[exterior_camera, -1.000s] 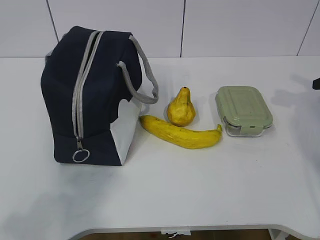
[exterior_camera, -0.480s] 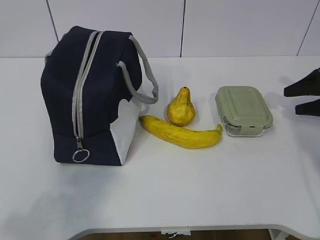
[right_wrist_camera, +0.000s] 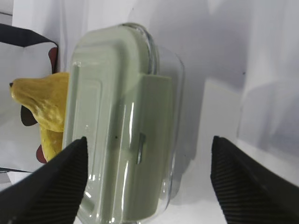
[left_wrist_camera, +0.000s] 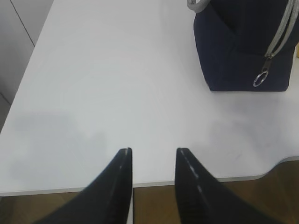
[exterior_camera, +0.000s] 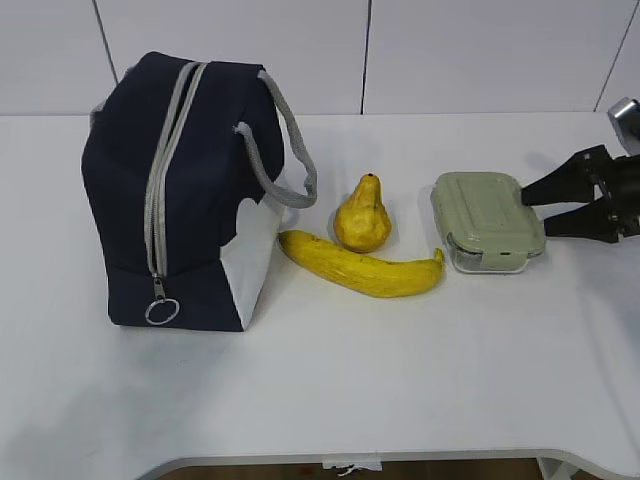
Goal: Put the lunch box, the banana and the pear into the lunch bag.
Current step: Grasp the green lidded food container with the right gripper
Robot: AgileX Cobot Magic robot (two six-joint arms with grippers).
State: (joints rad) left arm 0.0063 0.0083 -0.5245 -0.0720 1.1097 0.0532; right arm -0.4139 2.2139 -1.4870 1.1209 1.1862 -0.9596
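Exterior view shows the right gripper [exterior_camera: 533, 206], jaws spread wide and empty, at the lunch box's [exterior_camera: 487, 220] 3 o'clock end, banana [exterior_camera: 362, 265] and pear [exterior_camera: 362, 214] at its 9 o'clock, beside the lunch bag [exterior_camera: 185, 192].

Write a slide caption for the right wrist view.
Open right gripper approaching the green-lidded lunch box, pear behind it.

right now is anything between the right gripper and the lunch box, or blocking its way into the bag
Nothing visible lies between the right gripper, jaws open, and the lunch box. Toward the lunch bag, the pear and banana lie on the table between them, and the bag's zipper looks closed.
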